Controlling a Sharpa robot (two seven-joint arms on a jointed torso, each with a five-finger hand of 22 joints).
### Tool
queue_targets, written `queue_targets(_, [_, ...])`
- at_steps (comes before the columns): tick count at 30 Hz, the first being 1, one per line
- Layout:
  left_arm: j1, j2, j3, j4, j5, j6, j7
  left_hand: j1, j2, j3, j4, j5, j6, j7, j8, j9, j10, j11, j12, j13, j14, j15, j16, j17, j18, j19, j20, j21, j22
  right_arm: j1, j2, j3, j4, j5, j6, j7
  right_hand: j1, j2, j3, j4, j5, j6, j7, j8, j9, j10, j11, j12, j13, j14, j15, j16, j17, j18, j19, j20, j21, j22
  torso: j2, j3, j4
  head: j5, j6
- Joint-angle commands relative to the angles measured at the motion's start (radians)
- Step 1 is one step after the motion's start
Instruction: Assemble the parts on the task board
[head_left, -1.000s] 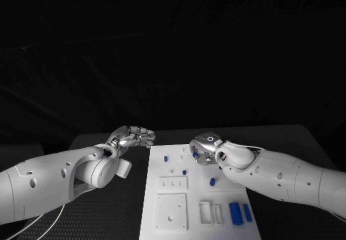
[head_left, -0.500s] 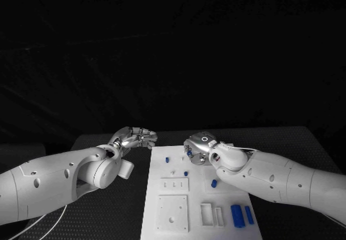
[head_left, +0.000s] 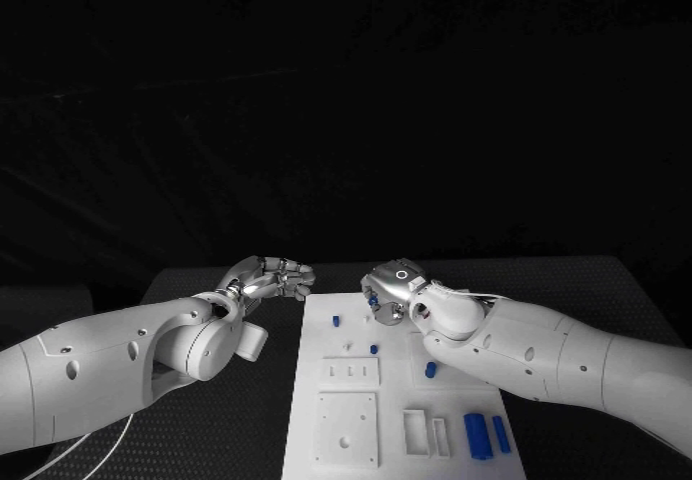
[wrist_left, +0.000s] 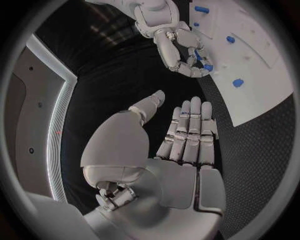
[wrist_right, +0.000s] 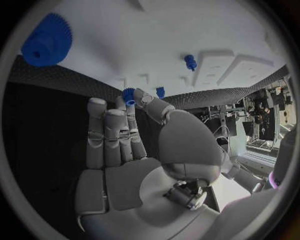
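A: Our right hand (head_left: 392, 292) pinches a small blue gear (wrist_right: 129, 95) over the task board (head_left: 335, 440)'s far end; seating it comes next, we judge.

B: Agreed. Our left hand (head_left: 270, 277) hovers off the board's far left corner, fingers held together, holding nothing. Blue pegs (head_left: 336, 321) stand near; open room lies beyond the far edge.
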Motion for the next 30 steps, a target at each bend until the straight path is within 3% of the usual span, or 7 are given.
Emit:
queue_targets(1, [0.002,0.001,0.001,0.005,-0.003,0.012,0.008,-0.009,0.002,0.000,-0.006,0.005,-0.002,0.003,-0.007,-0.001,-0.002,0.002,-0.003,-0.001,-0.002,0.005,-0.004,0.001,0.019,-0.007,0.003,0.005,0.021,0.000,0.004,0.000,-0.005,-0.024,0.000,-0.013,0.006,-0.005,0.005,0.000,0.006,0.005,-0.001,0.002,0.011,0.044,0.009,0.006,0.002,-0.007,-0.012,0.005,-0.001,0.053,0.004,-0.003,0.007,0.023,0.004,-0.0026,0.0067,-0.003,0.002])
queue_targets(16, [0.009,-0.003,0.003,0.016,-0.006,0.012,0.008,-0.010,0.001,0.001,-0.007,0.005,-0.002,0.003,-0.007,-0.001,-0.001,0.002,-0.005,-0.001,-0.002,0.005,-0.005,0.002,0.019,-0.007,0.004,0.005,0.021,0.000,0.016,0.000,-0.027,-0.024,0.014,-0.010,0.006,-0.009,0.012,0.002,0.006,0.005,-0.001,0.000,0.012,0.045,0.009,0.003,0.003,-0.008,-0.011,0.006,-0.003,0.054,0.002,-0.002,0.010,0.022,0.015,-0.0064,0.0193,-0.009,0.003])
queue_targets(19, [0.011,-0.004,0.003,0.016,-0.006,0.011,0.008,-0.010,0.001,0.001,-0.007,0.005,-0.002,0.003,-0.007,-0.001,-0.001,0.002,-0.005,-0.001,-0.002,0.005,-0.005,0.002,0.019,-0.007,0.004,0.005,0.021,0.000,0.017,0.000,-0.032,-0.024,0.016,-0.012,0.006,-0.009,0.013,0.003,0.006,0.005,-0.001,-0.001,0.012,0.045,0.009,0.002,0.003,-0.008,-0.011,0.006,-0.003,0.054,0.001,-0.002,0.010,0.022,0.017,-0.0064,0.0192,-0.009,0.003])
queue_targets(23, [0.012,-0.005,0.003,0.017,-0.006,0.011,0.008,-0.011,0.001,0.001,-0.008,0.005,-0.002,0.003,-0.007,-0.001,-0.001,0.002,-0.005,-0.001,-0.002,0.005,-0.005,0.002,0.019,-0.007,0.004,0.005,0.021,0.000,0.017,0.000,-0.037,-0.024,0.014,-0.013,0.006,-0.010,0.014,0.003,0.006,0.005,-0.001,-0.001,0.012,0.045,0.009,0.002,0.003,-0.008,-0.011,0.006,-0.004,0.054,0.001,-0.002,0.010,0.022,0.019,-0.0095,0.0204,-0.011,0.006])
queue_targets(30, [0.012,-0.004,0.004,0.016,-0.007,0.012,0.008,-0.011,0.000,0.001,-0.008,0.005,-0.002,0.003,-0.007,-0.002,-0.001,0.002,-0.005,-0.001,-0.002,0.005,-0.005,0.002,0.019,-0.007,0.004,0.005,0.021,0.000,0.021,0.000,-0.043,-0.030,0.013,-0.017,0.007,-0.010,0.016,0.003,0.006,0.005,-0.001,-0.002,0.012,0.045,0.009,0.001,0.003,-0.009,-0.011,0.006,-0.004,0.054,0.001,-0.002,0.011,0.021,0.020,-0.0094,0.0197,-0.010,0.008])
